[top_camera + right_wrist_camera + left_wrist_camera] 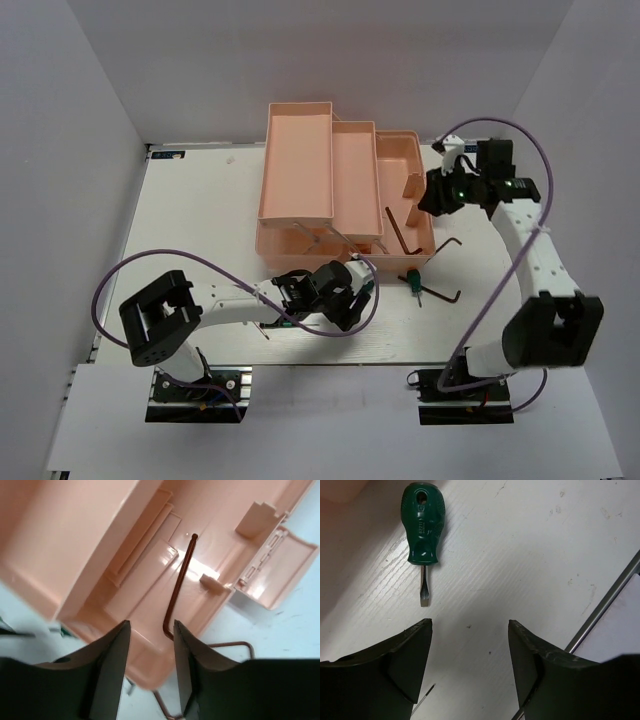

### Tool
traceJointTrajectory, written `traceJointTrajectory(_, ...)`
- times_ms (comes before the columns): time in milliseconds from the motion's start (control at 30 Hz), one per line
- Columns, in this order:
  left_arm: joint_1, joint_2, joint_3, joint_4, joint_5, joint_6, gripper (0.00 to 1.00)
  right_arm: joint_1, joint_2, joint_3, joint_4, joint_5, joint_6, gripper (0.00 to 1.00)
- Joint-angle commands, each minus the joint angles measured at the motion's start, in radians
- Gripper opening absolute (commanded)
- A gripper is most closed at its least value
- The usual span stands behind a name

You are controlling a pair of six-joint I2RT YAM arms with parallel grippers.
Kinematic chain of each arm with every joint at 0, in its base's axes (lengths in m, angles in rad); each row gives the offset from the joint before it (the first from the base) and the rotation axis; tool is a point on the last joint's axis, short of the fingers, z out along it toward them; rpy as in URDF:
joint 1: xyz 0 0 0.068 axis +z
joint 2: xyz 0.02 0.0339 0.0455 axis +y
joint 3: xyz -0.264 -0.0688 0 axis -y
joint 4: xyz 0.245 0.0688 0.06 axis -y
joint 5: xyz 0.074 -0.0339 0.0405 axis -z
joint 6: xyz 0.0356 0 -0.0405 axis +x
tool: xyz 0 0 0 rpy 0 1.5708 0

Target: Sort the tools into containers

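While the left gripper [470, 625] hangs spread and empty over the grained white table [535, 555], a stubby green-handled screwdriver [424, 525] lies just ahead of it. Farther off, the right gripper [151, 627] stands parted, gripping nothing, above the glossy salmon-pink toolbox [90, 540], where a thin brown L-shaped hex key [179, 580] lies.

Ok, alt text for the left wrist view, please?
A stubby green-handled flat-blade screwdriver lies on the white table, blade pointing toward the camera. The left gripper hangs open and empty just short of it; a thin grey metal rod crosses the right edge.
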Motion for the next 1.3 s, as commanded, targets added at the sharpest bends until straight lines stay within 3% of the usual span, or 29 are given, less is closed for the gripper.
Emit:
traceJointTrajectory(0,-0.005,-0.055,-0.025,0.011,-0.029,-0.005,0.73,-0.030,-0.135,-0.105,-0.099,-0.099,-0.276,0.41)
traceJointTrajectory(133,-0.005,-0.087,-0.062,0.023,-0.029,-0.005,0.73,-0.057,-0.391,-0.327,-0.226,-0.094,-0.665,0.18)
traceJointTrajectory(200,-0.005,-0.096,-0.073,0.041,-0.029,-0.005,0.73,-0.057,-0.436,-0.457,-0.261,-0.029,-0.703,0.13)
traceJointTrajectory(300,-0.005,-0.096,-0.073,0.051,-0.018,-0.005,0.73,-0.056,-0.477,-0.612,-0.222,0.030,-0.718,0.21)
traceJointTrajectory(333,-0.005,-0.086,-0.073,0.051,-0.018,-0.005,0.73,-0.057,-0.490,-0.633,-0.199,0.033,-0.690,0.32)
traceJointTrajectory(433,-0.005,-0.085,-0.082,0.072,-0.008,-0.005,0.73,-0.056,-0.513,-0.747,-0.049,0.059,-0.628,0.45)
traceJointTrajectory(633,-0.005,-0.095,-0.102,0.083,0.002,-0.014,0.73,-0.056,-0.458,-0.875,0.247,0.136,-0.537,0.52)
traceJointTrajectory(900,-0.005,-0.095,-0.111,0.083,0.002,-0.014,0.73,-0.057,-0.350,-0.937,0.397,0.205,-0.542,0.52)
traceJointTrajectory(1000,-0.005,-0.086,-0.111,0.083,0.002,-0.023,0.73,-0.056,-0.303,-0.921,0.386,0.200,-0.572,0.52)
traceJointTrajectory(1133,-0.005,-0.085,-0.111,0.083,0.002,-0.023,0.73,-0.057,-0.231,-0.865,0.253,0.147,-0.666,0.46)
traceJointTrajectory(1267,-0.005,-0.105,-0.111,0.074,-0.007,-0.023,0.73,-0.057,-0.137,-0.780,-0.026,0.068,-0.772,0.41)
